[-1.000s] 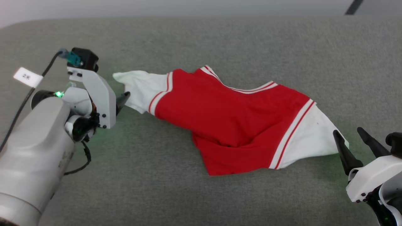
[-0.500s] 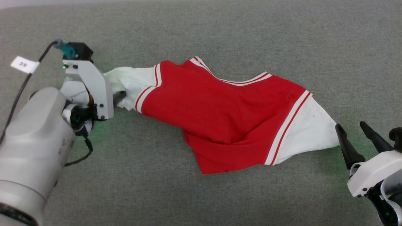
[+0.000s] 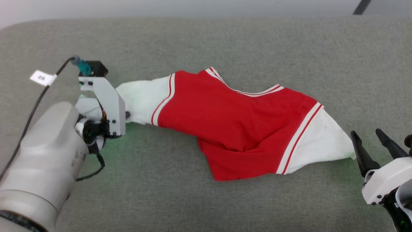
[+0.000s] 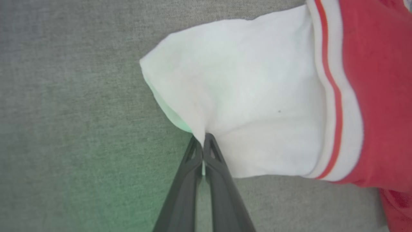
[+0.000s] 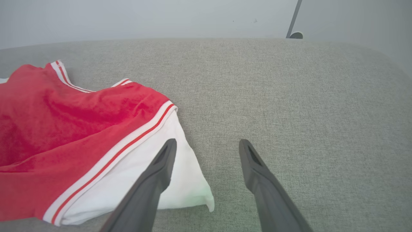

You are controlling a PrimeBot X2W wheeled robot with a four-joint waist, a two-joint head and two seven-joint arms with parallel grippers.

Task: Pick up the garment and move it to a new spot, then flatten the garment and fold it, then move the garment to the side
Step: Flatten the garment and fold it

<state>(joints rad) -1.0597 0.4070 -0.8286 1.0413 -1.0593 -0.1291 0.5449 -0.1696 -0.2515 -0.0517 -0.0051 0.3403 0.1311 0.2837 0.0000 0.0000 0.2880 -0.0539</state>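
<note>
Could lose the garment on lifting: only a thin fold of white sleeve edge pinched in the closed left claw; could drag and bunch, other sleeve ungripped; lies crumpled across mid bench, that sleeve's tip just beside the open right claw, toward the right edge.

Garment lies across middle of padded surface; left gripper on its left end, right gripper just beside its right end.

left fingers pinched together; right fingers spread apart
</note>
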